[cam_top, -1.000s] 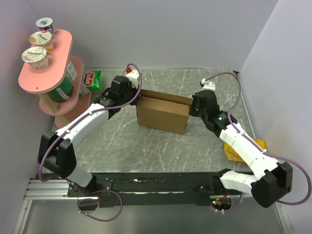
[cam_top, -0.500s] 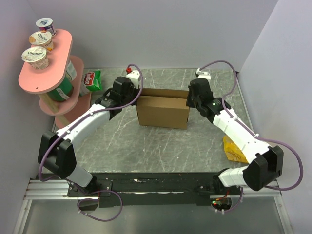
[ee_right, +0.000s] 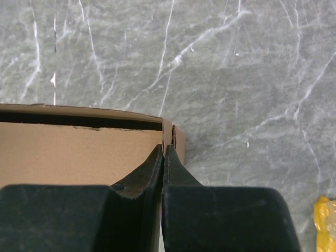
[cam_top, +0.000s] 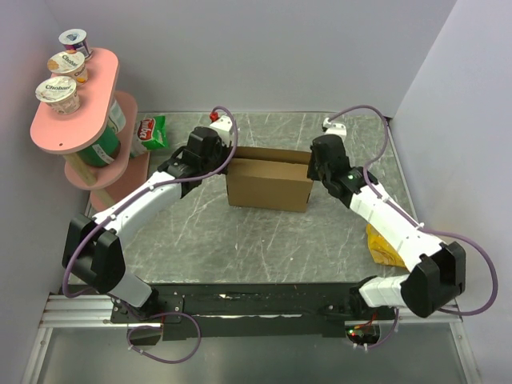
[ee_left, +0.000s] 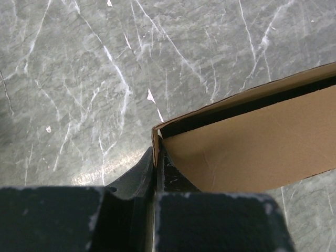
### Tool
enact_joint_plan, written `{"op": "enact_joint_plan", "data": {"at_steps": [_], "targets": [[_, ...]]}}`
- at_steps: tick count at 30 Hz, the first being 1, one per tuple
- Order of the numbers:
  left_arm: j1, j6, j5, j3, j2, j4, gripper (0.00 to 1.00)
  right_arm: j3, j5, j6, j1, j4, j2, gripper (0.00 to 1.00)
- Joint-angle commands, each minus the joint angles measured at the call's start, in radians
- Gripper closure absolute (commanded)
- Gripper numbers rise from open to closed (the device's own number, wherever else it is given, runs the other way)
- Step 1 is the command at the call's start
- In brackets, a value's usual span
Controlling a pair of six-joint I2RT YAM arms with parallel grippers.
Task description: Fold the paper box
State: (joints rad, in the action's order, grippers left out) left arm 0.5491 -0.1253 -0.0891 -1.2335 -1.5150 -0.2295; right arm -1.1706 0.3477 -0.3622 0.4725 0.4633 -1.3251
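Top external view gives us the paper box on the far half of the table, set between the two arms, one at each short end. We judge the step in hand to be raising and squaring the walls: a broad front panel stands up, a narrow dark slot runs behind it, and a thin strip of rear wall shows beyond. In the left wrist view the left gripper is clamped on the box's left corner, the thin cardboard edge running down between its black fingers with no gap showing. In the right wrist view the right gripper pinches the right end wall the same way. We reckon the fold is partly made, since no lid is down that we can see. The next move, as we judge it, calls for both arms to work together and evenly, so that the corners stay square and neither end is dragged. The cardboard is plain brown corrugated stock, matte, with a raw, slightly ragged cut edge and crisp creases; we expect it to buckle under uneven twisting. The table is grey, veined in white like marble, smooth and faintly glossy, so the box may well slide.
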Motion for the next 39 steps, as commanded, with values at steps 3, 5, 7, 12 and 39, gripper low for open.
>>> {"op": "enact_joint_plan", "data": {"at_steps": [3, 5, 7, 12, 39], "targets": [[0.035, -0.025, 0.094, 0.003, -0.017, -0.082, 0.99, 0.127, -0.059, -0.012, 0.018, -0.159, 0.096, 1.0], [0.035, -0.025, 0.094, 0.003, -0.022, -0.083, 0.99, 0.153, -0.061, -0.006, 0.017, -0.17, 0.11, 1.0], [0.035, -0.028, 0.092, 0.003, -0.025, -0.085, 0.99, 0.167, -0.067, 0.006, 0.014, -0.17, 0.115, 1.0], [0.035, -0.028, 0.092, 0.003, -0.019, -0.083, 0.99, 0.206, -0.072, -0.001, 0.0, -0.179, 0.138, 1.0], [0.025, -0.039, 0.141, -0.029, 0.01, -0.108, 0.44, 0.448, 0.004, 0.0, 0.014, -0.302, 0.254, 1.0]]}}
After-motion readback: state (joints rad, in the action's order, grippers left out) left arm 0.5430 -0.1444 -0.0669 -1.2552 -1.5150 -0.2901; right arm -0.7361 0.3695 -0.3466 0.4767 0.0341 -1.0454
